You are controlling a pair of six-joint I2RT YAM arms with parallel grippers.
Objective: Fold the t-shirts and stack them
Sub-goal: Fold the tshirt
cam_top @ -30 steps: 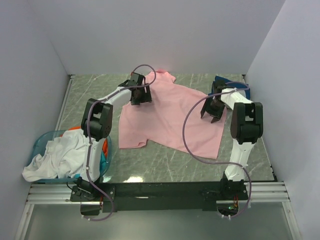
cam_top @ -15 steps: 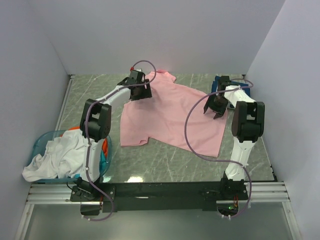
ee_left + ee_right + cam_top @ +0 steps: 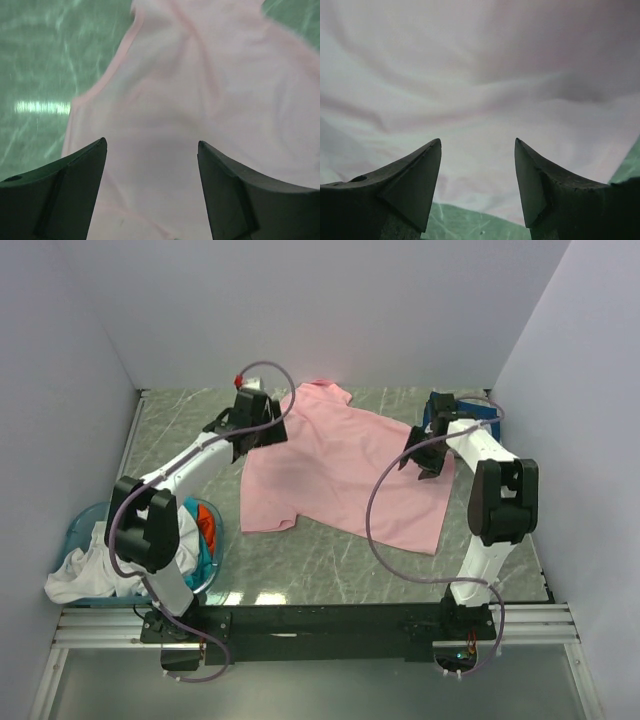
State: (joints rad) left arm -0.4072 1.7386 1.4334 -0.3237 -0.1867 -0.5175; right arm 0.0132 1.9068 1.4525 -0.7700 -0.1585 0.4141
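Note:
A light pink t-shirt (image 3: 340, 475) lies spread flat on the green marbled table. My left gripper (image 3: 243, 440) hovers open over its left edge near the sleeve. In the left wrist view the pink cloth (image 3: 200, 90) fills the gap between the open fingers of my left gripper (image 3: 151, 142), and nothing is held. My right gripper (image 3: 420, 462) stands open above the shirt's right side. Below the open right gripper (image 3: 477, 141) the cloth (image 3: 480, 75) lies untouched. A navy t-shirt (image 3: 440, 403) sits at the back right, partly hidden behind the right arm.
A translucent blue basket (image 3: 75, 532) stands at the near left, holding a white tee (image 3: 85, 565), an orange one (image 3: 205, 522) and a teal one (image 3: 203, 558). White walls close in the back and both sides. Bare table (image 3: 320, 570) shows in front of the pink shirt.
The left arm has swung left, its elbow now over the basket, and its gripper slid from over the shirt's shoulder to its left edge. The right gripper shifted slightly.

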